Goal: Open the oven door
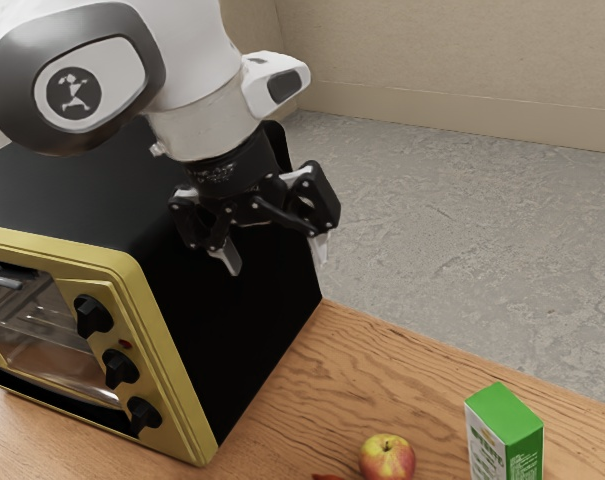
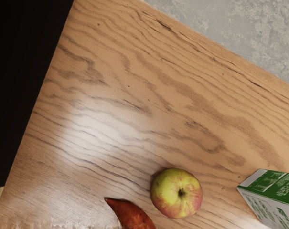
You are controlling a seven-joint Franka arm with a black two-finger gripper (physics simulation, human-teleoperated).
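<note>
The oven door (image 1: 52, 355) looks shut, on the toaster oven's front (image 1: 164, 350), facing away from the floor-side edge of the surface (image 1: 302, 375); all the opening remains. Beside the side wall (image 1: 222, 345), away from the handle (image 1: 4, 279), hangs the pincer (image 1: 276, 258), spread wide and empty.

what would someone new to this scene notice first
The toaster oven probably draws the eye first: a big black body with a yellow front and three dark knobs, on the exterior view's left. Above its side hangs the open black gripper on a white arm. After that, likely the bright green-and-white carton on the wooden table, beside a red-and-yellow apple.
</note>
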